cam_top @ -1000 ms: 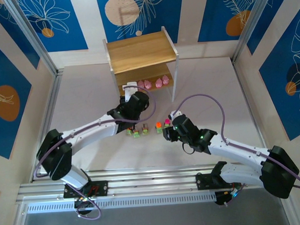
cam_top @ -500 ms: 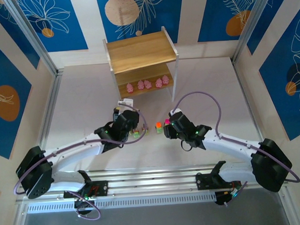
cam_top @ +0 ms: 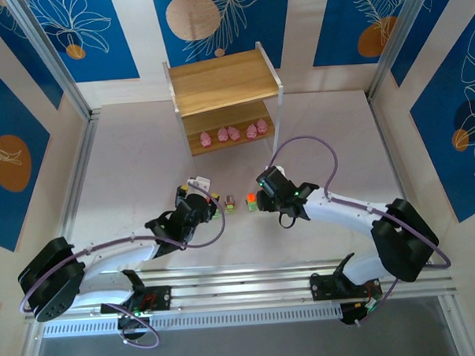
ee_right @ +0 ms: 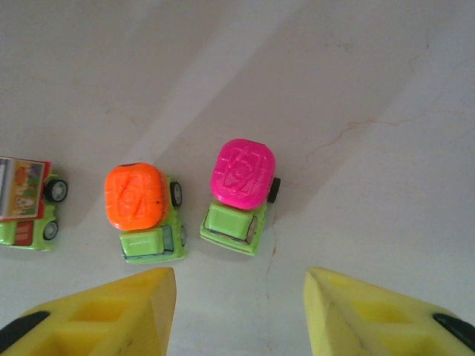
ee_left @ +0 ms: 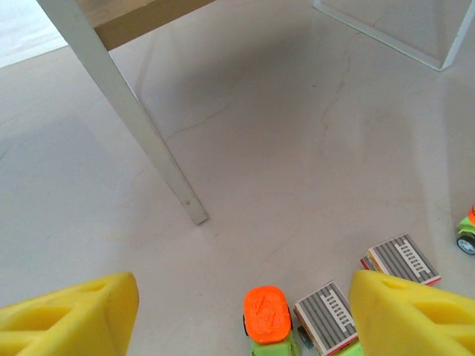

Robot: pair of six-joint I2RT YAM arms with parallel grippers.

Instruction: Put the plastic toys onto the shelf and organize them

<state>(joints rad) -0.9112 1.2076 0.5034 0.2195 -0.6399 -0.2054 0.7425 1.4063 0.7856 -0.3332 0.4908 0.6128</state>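
Five pink pigs (cam_top: 234, 133) stand in a row on the lower board of the wooden shelf (cam_top: 225, 82). The green-based toy trucks lie on the table in front of it. My left gripper (ee_left: 245, 319) is open, and between its yellow fingers (ee_left: 70, 315) sit an orange-topped truck (ee_left: 267, 315) and a grey-striped one (ee_left: 330, 315). Another striped truck (ee_left: 404, 259) lies just beyond. My right gripper (ee_right: 241, 311) is open just short of a pink-topped truck (ee_right: 241, 193) and an orange-topped one (ee_right: 137, 211). A picture-sided truck (ee_right: 26, 200) is at the left edge.
A thin white shelf leg (ee_left: 133, 119) stands close ahead of the left gripper (cam_top: 200, 194). The two arms face each other across the row of trucks (cam_top: 231, 200), with the right gripper (cam_top: 263, 189) a short way off. Blue patterned walls enclose the table.
The left gripper let go of a pig on the lower shelf and drew back toward me, down over the trucks. The right gripper shifted slightly left and farther out.
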